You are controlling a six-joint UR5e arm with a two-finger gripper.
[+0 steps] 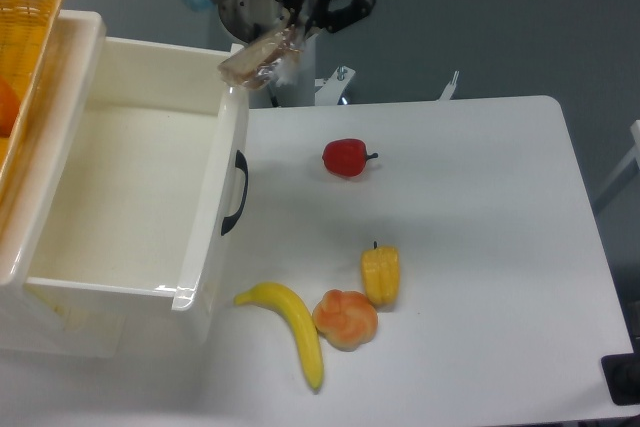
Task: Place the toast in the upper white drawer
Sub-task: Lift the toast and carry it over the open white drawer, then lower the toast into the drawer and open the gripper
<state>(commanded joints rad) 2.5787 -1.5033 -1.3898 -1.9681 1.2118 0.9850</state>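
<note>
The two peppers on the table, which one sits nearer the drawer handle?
The red pepper, alone at mid-table; the yellow pepper lies farther off, beside the bun.

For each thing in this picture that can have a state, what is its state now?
toast: held in the air, over the drawer's front corner
tool: shut on the toast
upper white drawer: pulled open, nothing visible inside
banana: lying on the table, touching the bun
bun: on the table, against the yellow pepper
</note>
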